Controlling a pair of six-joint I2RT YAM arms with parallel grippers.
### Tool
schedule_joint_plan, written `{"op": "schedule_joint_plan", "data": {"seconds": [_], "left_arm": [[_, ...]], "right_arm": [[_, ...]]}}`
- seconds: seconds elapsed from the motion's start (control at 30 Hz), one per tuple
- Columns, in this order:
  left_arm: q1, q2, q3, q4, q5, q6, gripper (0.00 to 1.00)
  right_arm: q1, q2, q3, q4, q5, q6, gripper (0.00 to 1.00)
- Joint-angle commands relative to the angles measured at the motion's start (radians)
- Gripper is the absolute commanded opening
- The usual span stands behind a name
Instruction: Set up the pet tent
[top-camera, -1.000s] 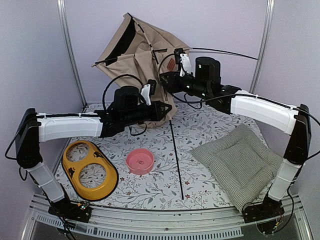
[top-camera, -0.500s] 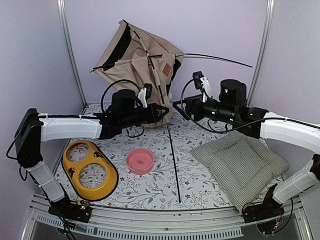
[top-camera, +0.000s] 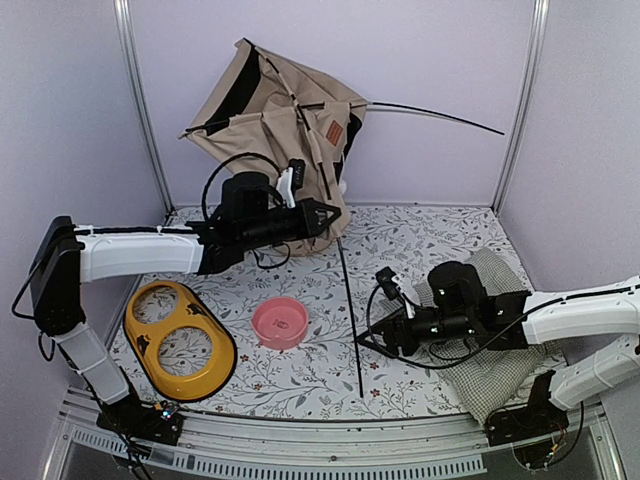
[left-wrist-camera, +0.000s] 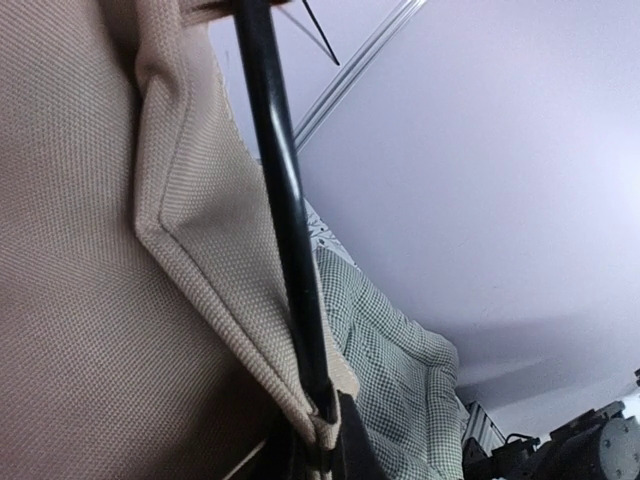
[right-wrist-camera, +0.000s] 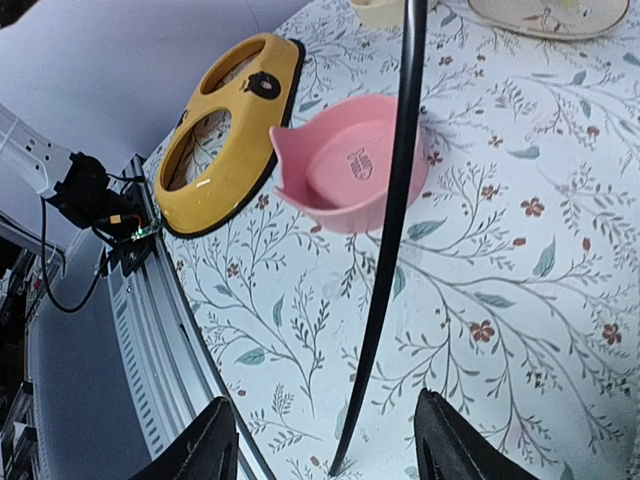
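While held half-raised against the back wall, one pet tent (top-camera: 270, 105), beige and crumpled, hem clamped in the closed left gripper (top-camera: 328, 215). Two bare black lengths: a top pole (top-camera: 440, 113) jutting right, a slanting pole (top-camera: 348, 300) down to the table (top-camera: 420, 240), its end between the spread, empty fingers of the right gripper (top-camera: 363, 342). Around: one pink bowl (top-camera: 280, 322), one yellow feeder (top-camera: 172, 326), one checked cushion (top-camera: 495, 378) under the right arm.

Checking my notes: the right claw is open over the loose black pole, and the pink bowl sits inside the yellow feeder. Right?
No. The pink bowl sits on the table beside the yellow feeder, not inside it; the top view shows this. The rest holds.
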Motion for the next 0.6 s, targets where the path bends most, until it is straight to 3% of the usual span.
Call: {"op": "schedule_joint_plan", "data": {"seconds": [0.0,0.3,0.57], "left_arm": [[0.025,-0.003,0.062,0.059,-0.012,0.01,0.0],[0.027,0.002,0.083,0.055,-0.006,0.011,0.0],[0.028,-0.002,0.09,0.051,0.004,0.011,0.0]], "right_arm": [[0.037,0.004,-0.063,0.083,-0.043,0.086,0.6],[0.072,0.15,-0.123,0.198,-0.074,0.152,0.51],[0.072,0.207,-0.132,0.222,-0.021,0.18,0.35]]}}
